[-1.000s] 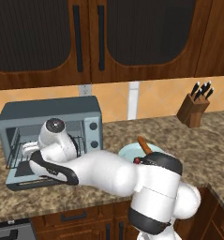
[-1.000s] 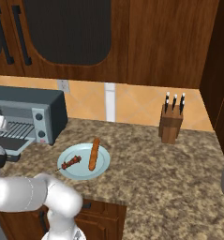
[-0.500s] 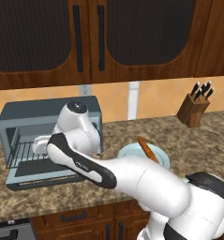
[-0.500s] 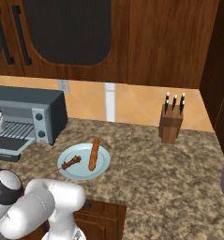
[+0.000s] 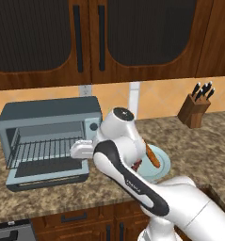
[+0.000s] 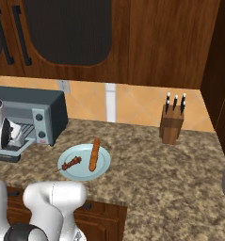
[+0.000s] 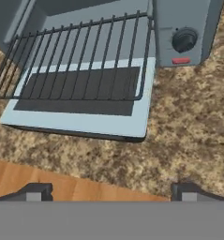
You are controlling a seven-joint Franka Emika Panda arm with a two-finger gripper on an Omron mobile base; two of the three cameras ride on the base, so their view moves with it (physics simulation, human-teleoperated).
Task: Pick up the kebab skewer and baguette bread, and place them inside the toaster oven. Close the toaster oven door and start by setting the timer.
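1. Hand view is looking down on the toaster oven door [image 7: 80, 119], which is lying dropped flat below the wire rack [image 7: 71, 61], with the round knob [image 7: 184, 40] sitting off toward the far side of the hand

2. The hand [image 7: 111, 191] is hovering over the counter [image 7: 188, 126] just in front of the toaster oven [image 5: 48, 127]; its two finger tips [image 7: 36, 192] are standing wide apart and are gripping nothing

3. In the right base view the kebab skewer [image 6: 71, 163] and the baguette bread [image 6: 93, 154] are both lying on the pale plate [image 6: 102, 167], well apart from the hand and off to the side away from the oven; the skewer is resting beside the loaf, nearer the plate's front edge

4. Judging by this, the oven is already standing open and neither food item is yet being carried, so the step in hand looks like turning from the oven toward the plate for the first pick

5. The next move is probably calling for swinging the hand across to the plate, lining the tips across the thin skewer or the slim loaf, and coming down without nudging the other piece, since the two are lying close together
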